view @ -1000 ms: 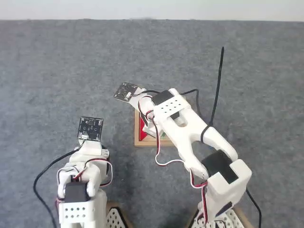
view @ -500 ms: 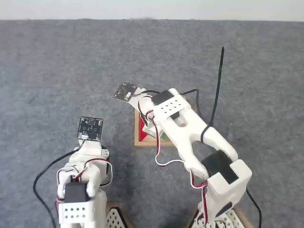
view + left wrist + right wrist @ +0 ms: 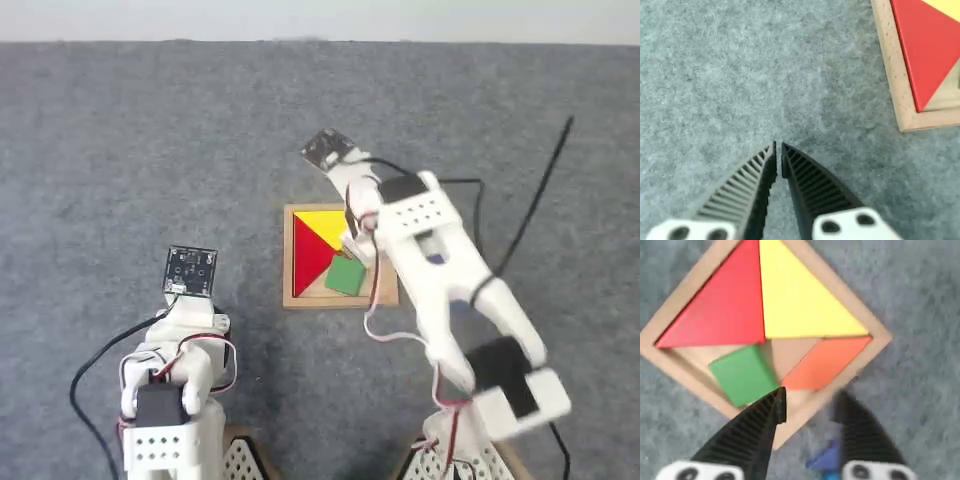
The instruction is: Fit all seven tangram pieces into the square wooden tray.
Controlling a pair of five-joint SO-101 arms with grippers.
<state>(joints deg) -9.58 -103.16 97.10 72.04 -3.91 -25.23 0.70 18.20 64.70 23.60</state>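
Two tools stand over the grey bench (image 3: 715, 75). The left tool (image 3: 778, 148) hangs low above bare cloth with its toothed jaws together and nothing between them. The square wooden tray (image 3: 892, 75) lies ahead of it and off to its right, well apart from its tips. A red triangle (image 3: 935, 45) fills the tray corner nearest this tool. The right tool (image 3: 812, 399) hovers over the tray's near corner with its jaws apart and holding nothing. Beyond its tips a yellow triangle (image 3: 800, 295) lies flush beside the red one. An orange piece (image 3: 825, 362) lies just ahead of the tips. A green square (image 3: 742, 375) sits by one fingertip, seemingly askew rather than bedded down. Bare wood shows around it and in the tray's middle. A blue piece (image 3: 825, 459) lies on the bench outside the rim, low between the spread jaws. By my reckoning four of seven pieces are in. The green one probably wants squaring, and the blue one looks like the next to fetch.
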